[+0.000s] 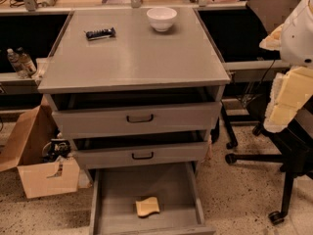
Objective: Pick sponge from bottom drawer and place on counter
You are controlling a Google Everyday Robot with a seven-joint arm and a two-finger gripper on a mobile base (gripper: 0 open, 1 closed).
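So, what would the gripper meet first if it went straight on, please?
The gripper, at the right edge, points down; probably the black chair just below it, though depth is unclear.

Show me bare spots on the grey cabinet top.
The smooth grey counter is bare across its front half, rim to rim; the black bar-shaped packet and round white bowl crowd the back. The cream-yellow gripper hangs beyond its right edge.
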